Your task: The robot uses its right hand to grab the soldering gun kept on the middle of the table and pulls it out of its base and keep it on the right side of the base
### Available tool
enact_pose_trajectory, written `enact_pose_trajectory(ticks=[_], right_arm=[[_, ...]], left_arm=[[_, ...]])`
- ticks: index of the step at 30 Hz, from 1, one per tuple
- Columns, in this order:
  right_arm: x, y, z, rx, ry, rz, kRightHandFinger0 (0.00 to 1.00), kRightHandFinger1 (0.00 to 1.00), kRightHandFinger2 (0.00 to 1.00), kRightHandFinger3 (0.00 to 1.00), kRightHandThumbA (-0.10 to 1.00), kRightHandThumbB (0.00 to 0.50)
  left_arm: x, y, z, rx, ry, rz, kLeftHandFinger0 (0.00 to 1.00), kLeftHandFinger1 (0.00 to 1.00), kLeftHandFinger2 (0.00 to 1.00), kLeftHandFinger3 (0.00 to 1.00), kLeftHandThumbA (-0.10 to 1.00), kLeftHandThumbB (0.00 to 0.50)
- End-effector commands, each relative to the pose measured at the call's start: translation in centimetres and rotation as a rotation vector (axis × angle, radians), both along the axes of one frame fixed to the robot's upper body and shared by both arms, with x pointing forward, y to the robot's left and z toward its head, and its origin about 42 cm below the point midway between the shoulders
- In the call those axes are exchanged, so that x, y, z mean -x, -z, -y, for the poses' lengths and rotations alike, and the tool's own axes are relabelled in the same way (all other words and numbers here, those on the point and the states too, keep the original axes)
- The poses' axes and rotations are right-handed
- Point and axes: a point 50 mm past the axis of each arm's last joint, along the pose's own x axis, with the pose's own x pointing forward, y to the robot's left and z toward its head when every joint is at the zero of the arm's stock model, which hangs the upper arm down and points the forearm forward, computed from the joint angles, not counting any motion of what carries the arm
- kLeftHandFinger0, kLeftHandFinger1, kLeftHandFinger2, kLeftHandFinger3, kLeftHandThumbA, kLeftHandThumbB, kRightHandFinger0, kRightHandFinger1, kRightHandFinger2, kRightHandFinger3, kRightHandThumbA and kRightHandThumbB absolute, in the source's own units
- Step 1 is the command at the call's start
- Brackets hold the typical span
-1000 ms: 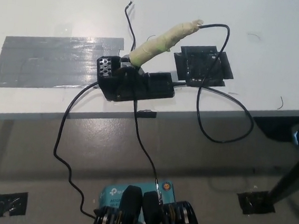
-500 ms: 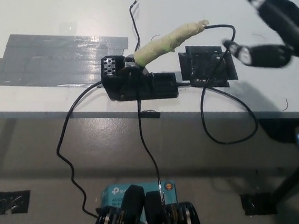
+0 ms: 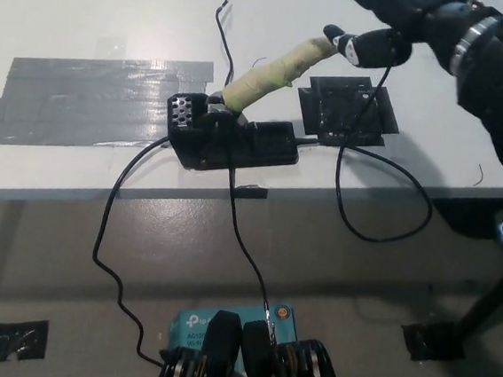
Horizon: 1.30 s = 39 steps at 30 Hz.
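The soldering gun [image 3: 272, 72], its handle wrapped in pale yellow-green tape, leans up and to the right out of its black base [image 3: 229, 138] near the table's front edge. My black right hand [image 3: 388, 23] hovers at the handle's upper end, fingers apart, one fingertip just beside the tape; I see no grasp. The gun's black cable [image 3: 386, 179] runs from the handle's tip, loops over the table edge and back. My left hand is out of view.
A black square pad [image 3: 345, 109] lies right of the base. Grey tape strips [image 3: 91, 97] cover the white table [image 3: 90, 13] at left. Black wires [image 3: 114, 229] hang off the front edge to the floor. Black tape patches [image 3: 14, 344] mark the floor.
My right arm came in from the upper right and moved left to the top end of the gun's handle. The gun and base stay put; the camera shifted slightly.
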Motion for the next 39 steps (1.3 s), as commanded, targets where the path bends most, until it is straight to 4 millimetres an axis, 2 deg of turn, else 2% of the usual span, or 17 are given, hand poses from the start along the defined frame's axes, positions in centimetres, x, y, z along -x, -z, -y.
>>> enact_pose_trajectory(ticks=[1,3,10,12,14,17,20,22,25,28,31,33,35,36,37,38,39], right_arm=[[-0.2,-2.6,-2.0,0.107,-0.049,0.156,1.0,1.0,1.0,1.0,0.48,0.393],[-1.1,-1.7,-2.6,0.12,-0.049,0.127,1.0,1.0,1.0,1.0,0.45,0.392],[-3.1,1.1,-4.5,0.234,-0.012,0.053,1.0,1.0,1.0,1.0,0.47,0.414],[-3.4,1.7,-4.8,0.269,0.02,-0.005,1.0,1.0,1.0,1.0,0.45,0.39],[-3.8,2.2,-4.8,0.296,0.04,-0.025,1.0,1.0,1.0,1.0,0.41,0.41],[-4.4,3.1,-4.3,0.34,0.088,-0.043,1.0,1.0,1.0,1.0,0.43,0.44],[-5.2,4.5,-3.7,0.357,0.132,-0.073,1.0,1.0,1.0,1.0,0.37,0.48],[-5.4,4.9,-3.3,0.367,0.143,-0.075,1.0,1.0,1.0,1.0,0.37,0.499],[-6.0,5.8,-2.6,0.391,0.164,-0.12,1.0,1.0,1.0,1.0,0.37,0.5],[-6.0,6.6,-2.0,0.412,0.194,-0.157,1.0,1.0,1.0,1.0,0.3,0.5],[-6.1,7.1,-2.0,0.476,0.225,-0.162,1.0,1.0,1.0,1.0,0.3,0.5],[-6.1,7.6,-2.1,0.495,0.234,-0.124,1.0,1.0,1.0,1.0,0.21,0.5],[-6.1,7.7,-2.1,0.487,0.237,-0.023,1.0,1.0,1.0,1.0,0.21,0.5],[-6.1,7.9,-2.1,0.487,0.245,0.032,1.0,1.0,1.0,1.0,0.24,0.467],[-6.0,8.1,-1.9,0.47,0.244,0.133,1.0,1.0,1.0,1.0,0.23,0.456],[-6.0,8.3,-1.9,0.428,0.232,0.192,0.82,0.73,0.76,1.0,0.16,0.432],[-5.9,8.6,-1.7,0.366,0.217,0.267,0.61,0.45,0.5,1.0,0.13,0.432]], left_arm=[[-0.1,-0.8,-0.4,-0.012,0.006,0.004,0.97,0.98,1.0,1.0,0.5,0.154],[-0.1,-0.8,-0.4,-0.012,0.006,0.004,0.98,0.98,1.0,1.0,0.5,0.156],[-0.4,-0.8,0.0,-0.01,0.022,0.006,1.0,1.0,1.0,1.0,0.51,0.158],[-0.5,-0.9,0.1,-0.025,0.042,0.002,1.0,1.0,1.0,1.0,0.51,0.146],[-0.6,-0.9,0.1,-0.03,0.049,0.001,1.0,1.0,1.0,1.0,0.52,0.148],[-0.9,-1.0,0.4,-0.029,0.068,-0.002,1.0,1.0,1.0,1.0,0.53,0.142],[-1.0,-1.0,0.6,-0.021,0.071,0.001,1.0,1.0,1.0,1.0,0.5,0.139],[-1.1,-1.1,0.7,-0.016,0.076,0.0,1.0,1.0,1.0,1.0,0.5,0.136],[-1.3,-1.2,0.8,-0.032,0.093,0.002,1.0,1.0,1.0,1.0,0.54,0.135],[-1.6,-1.4,0.8,-0.031,0.107,0.002,1.0,1.0,1.0,1.0,0.56,0.14],[-1.8,-1.5,0.9,-0.029,0.111,0.001,1.0,1.0,1.0,1.0,0.57,0.15],[-1.8,-1.4,0.9,-0.029,0.114,-0.004,1.0,1.0,1.0,1.0,0.56,0.141],[-1.9,-1.5,1.0,-0.041,0.124,0.0,1.0,1.0,1.0,1.0,0.57,0.136],[-1.9,-1.5,1.0,-0.039,0.122,-0.002,1.0,1.0,1.0,1.0,0.57,0.134],[-2.0,-1.4,1.1,-0.037,0.125,-0.003,1.0,1.0,1.0,1.0,0.57,0.13],[-2.1,-1.4,1.2,-0.032,0.123,-0.004,1.0,1.0,1.0,1.0,0.55,0.125],[-2.1,-1.3,1.2,-0.024,0.118,-0.005,1.0,1.0,1.0,1.0,0.54,0.127]])
